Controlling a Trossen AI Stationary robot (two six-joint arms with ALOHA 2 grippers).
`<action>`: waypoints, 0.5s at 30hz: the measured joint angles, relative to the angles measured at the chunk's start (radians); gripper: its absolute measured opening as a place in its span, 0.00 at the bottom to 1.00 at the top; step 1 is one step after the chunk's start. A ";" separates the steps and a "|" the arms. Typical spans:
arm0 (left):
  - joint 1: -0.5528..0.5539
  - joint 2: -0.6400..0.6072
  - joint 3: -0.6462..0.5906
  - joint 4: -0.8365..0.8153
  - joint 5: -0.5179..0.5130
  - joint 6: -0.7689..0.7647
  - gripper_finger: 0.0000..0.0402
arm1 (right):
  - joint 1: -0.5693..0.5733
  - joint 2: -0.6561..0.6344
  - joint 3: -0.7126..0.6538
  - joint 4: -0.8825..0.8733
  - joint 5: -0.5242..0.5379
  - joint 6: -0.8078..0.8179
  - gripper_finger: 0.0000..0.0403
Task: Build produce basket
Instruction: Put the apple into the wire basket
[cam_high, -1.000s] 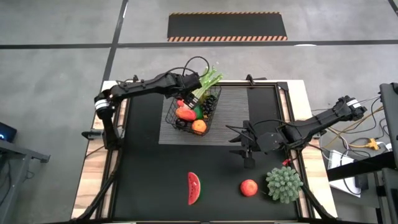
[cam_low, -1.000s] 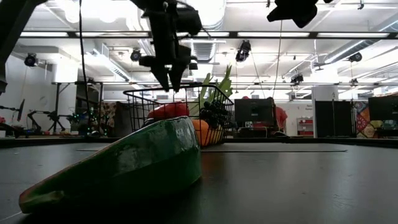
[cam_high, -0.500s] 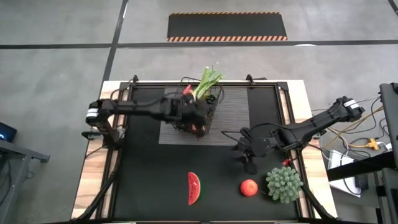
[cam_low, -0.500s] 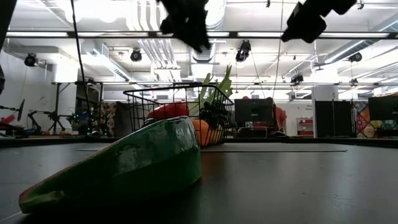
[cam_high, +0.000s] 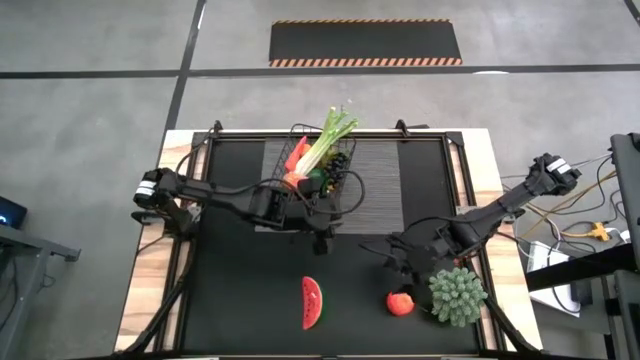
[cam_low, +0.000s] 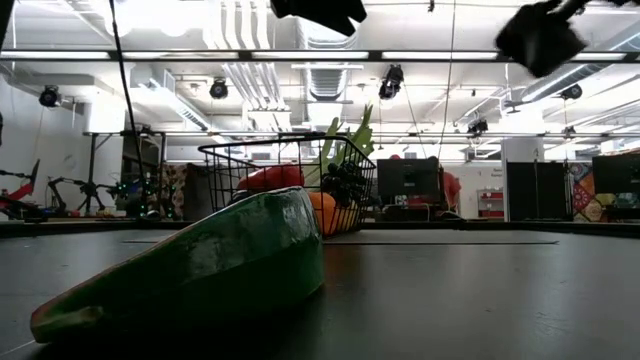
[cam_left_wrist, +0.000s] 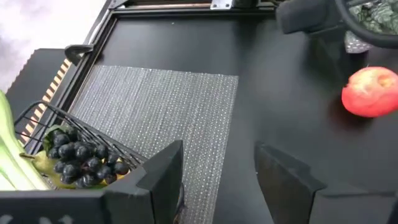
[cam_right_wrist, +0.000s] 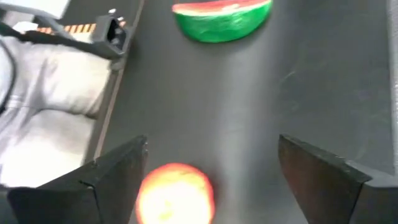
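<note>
A flat grey ribbed mat (cam_high: 378, 185) lies on the black table top (cam_high: 240, 290), in the far half. A spiky green ball-shaped plant (cam_high: 456, 296) stands near the table's front right corner. On the grey floor beyond the table there is a black mat with striped orange edges (cam_high: 365, 42). Cables (cam_high: 585, 232) lie at the right side.

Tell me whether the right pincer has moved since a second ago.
Yes. In the high view the right pincer has shifted toward the red apple, now nearly over it, jaws open.
</note>
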 joint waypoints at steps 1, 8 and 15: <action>0.000 0.000 0.000 0.001 0.000 0.000 0.44 | 0.018 0.000 0.000 0.000 0.000 0.015 0.85; 0.001 0.000 0.000 0.051 -0.004 0.043 0.44 | 0.114 0.004 0.000 0.015 0.016 0.178 0.83; 0.001 -0.004 0.000 0.095 -0.053 0.052 0.44 | 0.170 0.086 0.055 0.079 0.027 0.187 0.81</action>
